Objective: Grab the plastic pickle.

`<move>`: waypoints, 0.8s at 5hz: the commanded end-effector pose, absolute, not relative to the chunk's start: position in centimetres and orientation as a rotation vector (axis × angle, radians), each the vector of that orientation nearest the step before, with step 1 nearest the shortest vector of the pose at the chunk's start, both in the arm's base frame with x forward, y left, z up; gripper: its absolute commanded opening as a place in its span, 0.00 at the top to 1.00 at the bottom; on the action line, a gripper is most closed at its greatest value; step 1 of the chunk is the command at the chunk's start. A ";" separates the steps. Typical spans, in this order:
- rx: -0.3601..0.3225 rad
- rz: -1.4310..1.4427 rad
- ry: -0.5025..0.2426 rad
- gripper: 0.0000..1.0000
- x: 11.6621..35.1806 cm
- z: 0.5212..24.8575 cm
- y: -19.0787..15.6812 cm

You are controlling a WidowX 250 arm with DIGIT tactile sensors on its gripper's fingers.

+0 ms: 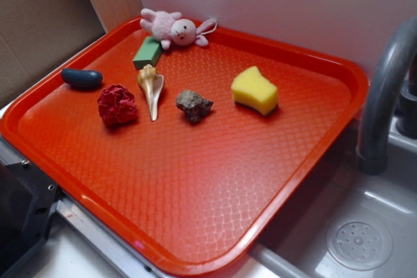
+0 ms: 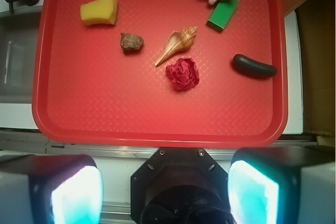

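Six objects (image 1: 194, 105) near plastic pickle (image 1: 82, 78)

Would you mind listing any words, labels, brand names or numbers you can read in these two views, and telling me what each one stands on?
None: no readable text shows in either view.
The red tray, plastic pickle, green block, yellow sponge, shell and pink plush rabbit all look unmarked.
The gripper, seen at the wrist view's bottom edge, shows no lettering.

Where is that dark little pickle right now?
The plastic pickle lies by the tray's left rim in the exterior view, nearest the red crumpled ball.
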State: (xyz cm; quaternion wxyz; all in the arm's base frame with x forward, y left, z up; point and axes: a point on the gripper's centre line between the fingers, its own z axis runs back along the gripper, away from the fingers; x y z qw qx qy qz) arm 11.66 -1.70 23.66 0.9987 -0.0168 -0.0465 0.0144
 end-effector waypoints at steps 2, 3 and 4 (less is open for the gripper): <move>0.024 -0.223 -0.142 0.00 14.9 24.4 0.3; -0.057 -0.326 -0.269 0.00 17.5 24.0 2.7; 0.051 -0.440 -0.364 0.00 19.9 21.6 4.6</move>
